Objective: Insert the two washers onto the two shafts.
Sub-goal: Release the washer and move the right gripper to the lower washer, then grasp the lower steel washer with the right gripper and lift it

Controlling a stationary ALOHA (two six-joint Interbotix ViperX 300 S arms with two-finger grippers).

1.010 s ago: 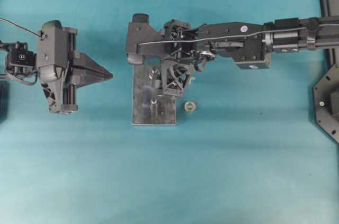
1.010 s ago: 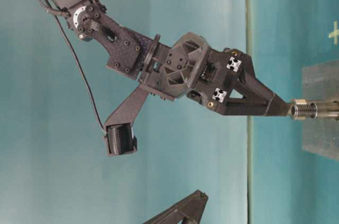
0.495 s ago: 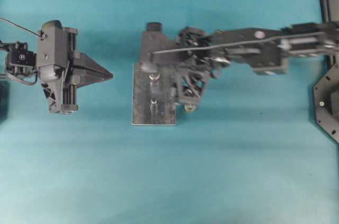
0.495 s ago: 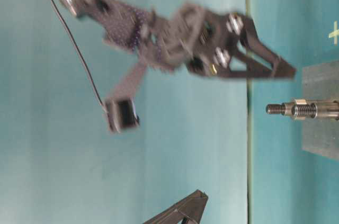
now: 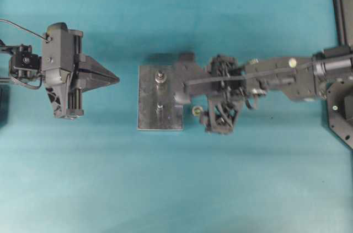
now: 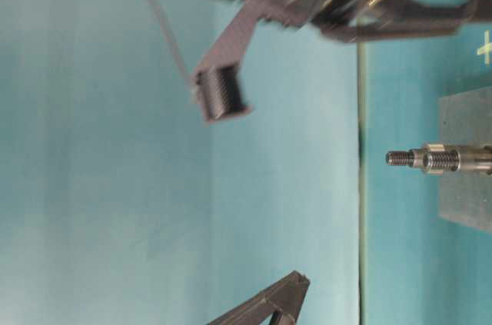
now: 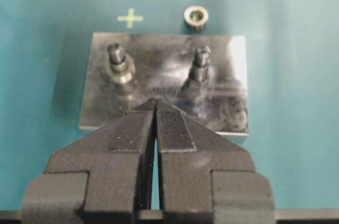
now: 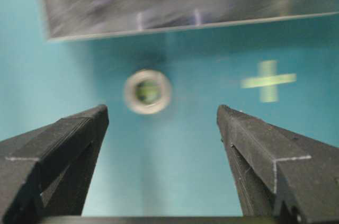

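Observation:
A metal plate (image 5: pixel 148 117) carries two upright shafts. The far shaft (image 5: pixel 160 77) has a silver washer (image 6: pixel 434 159) seated partway down it, also seen in the left wrist view (image 7: pixel 123 73). The near shaft (image 7: pixel 200 62) is bare. My right gripper (image 8: pixel 161 108) is open and empty, off the plate's right side (image 5: pixel 215 109). A small metal ring (image 8: pixel 148 91) lies on the cloth ahead of it, between the lines of its fingers. My left gripper (image 7: pixel 155 101) is shut and empty, pointing at the plate from the left (image 5: pixel 116 79).
The ring (image 5: pixel 196 110) lies just right of the plate's edge. A yellow cross mark (image 7: pixel 130 19) is on the teal cloth beside the plate. Black equipment (image 5: pixel 339 106) stands at the right edge.
My right gripper left the washer on the far shaft, drew back to the right off the plate and came lower. It now hangs near the ring. The left arm barely moved.

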